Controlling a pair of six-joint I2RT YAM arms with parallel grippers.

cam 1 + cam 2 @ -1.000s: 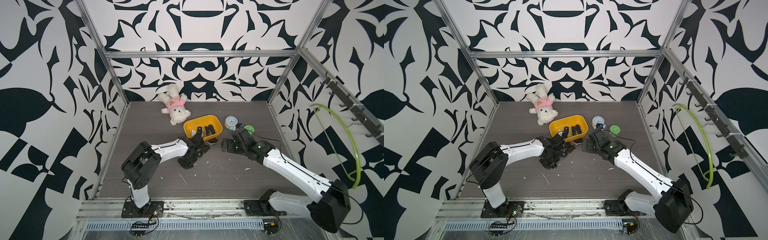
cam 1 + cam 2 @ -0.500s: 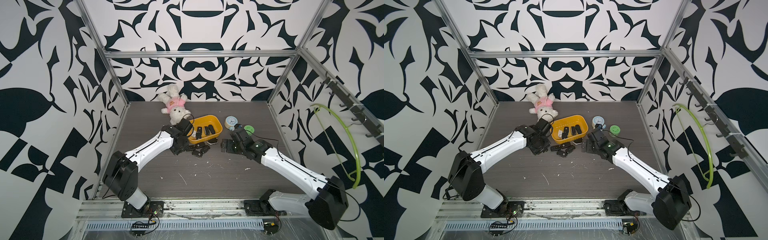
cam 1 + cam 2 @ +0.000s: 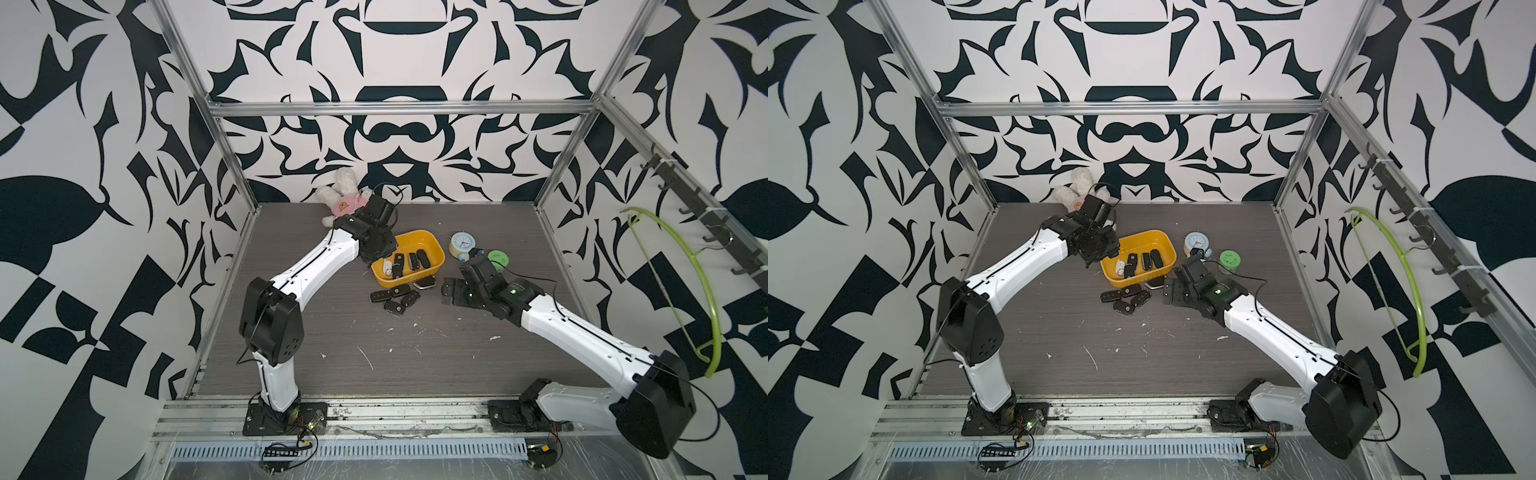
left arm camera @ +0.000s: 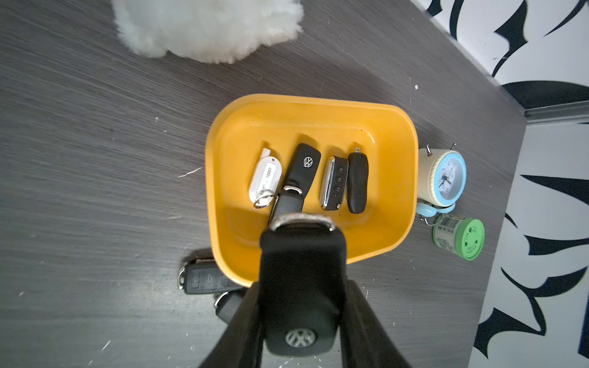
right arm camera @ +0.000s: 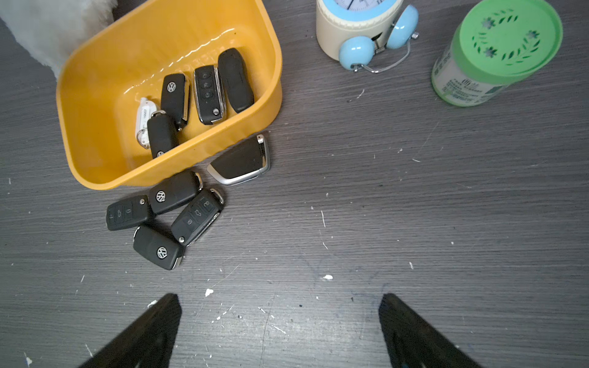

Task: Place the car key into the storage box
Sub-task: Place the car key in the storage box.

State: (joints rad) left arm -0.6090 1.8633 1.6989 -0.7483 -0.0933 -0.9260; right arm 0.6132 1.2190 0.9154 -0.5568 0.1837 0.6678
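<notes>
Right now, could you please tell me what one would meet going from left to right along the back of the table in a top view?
Plush toy → storage box → alarm clock → green-lidded jar → then, past the table's edge, the green hanger on the side wall.

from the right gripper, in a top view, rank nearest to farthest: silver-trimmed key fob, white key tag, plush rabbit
1. Silver-trimmed key fob: on the table just outside the storage box, close in front of the open right gripper.
2. White key tag: inside the storage box, toward its left end.
3. Plush rabbit: by the back wall, beyond the box.
</notes>
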